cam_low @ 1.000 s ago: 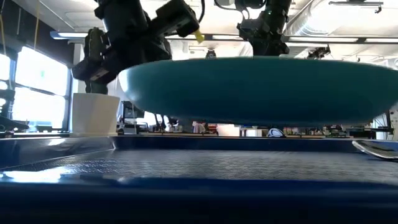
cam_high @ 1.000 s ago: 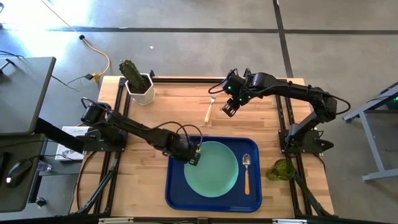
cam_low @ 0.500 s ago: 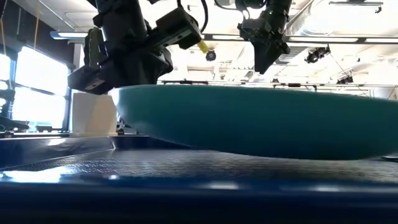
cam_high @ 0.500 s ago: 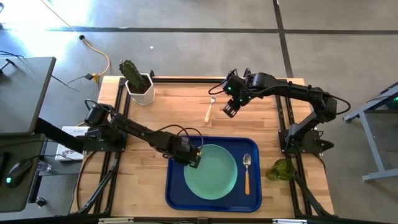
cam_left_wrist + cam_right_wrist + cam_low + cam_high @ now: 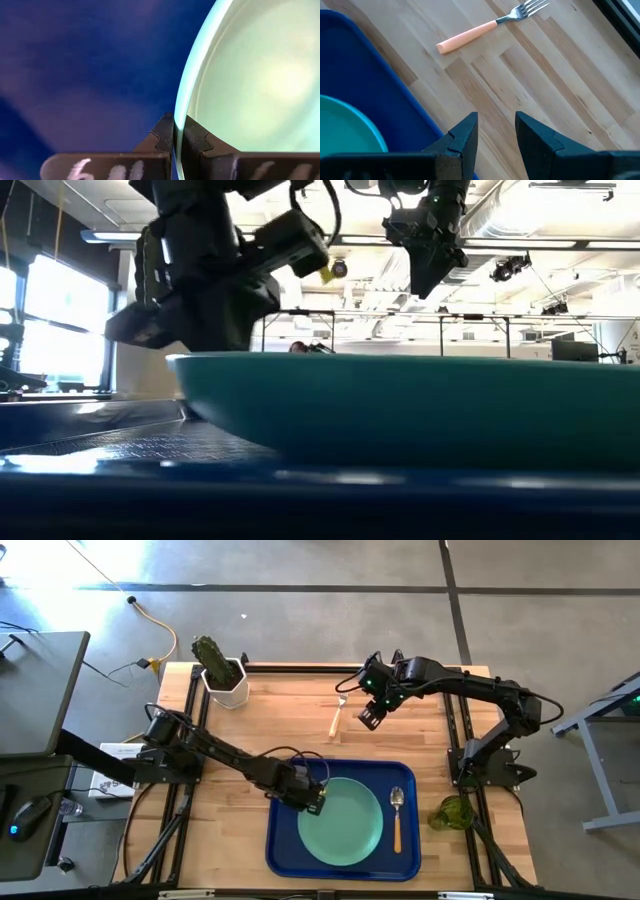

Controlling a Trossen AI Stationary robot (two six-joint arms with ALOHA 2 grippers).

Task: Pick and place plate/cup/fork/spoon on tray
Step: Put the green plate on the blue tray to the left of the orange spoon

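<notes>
The left arm reaches in from the table's left edge, stretched low and slanting toward the near middle of the table. Its gripper sits low there, fingers pinched nearly together with only a thin rim between them. The right arm comes from the table's right edge, elbow bent, running along the far side. Its gripper hangs raised over the far middle of the table, pointing downward, fingers parted, holding nothing.

mint-green plate, deep-blue tray, orange-handled fork
</notes>
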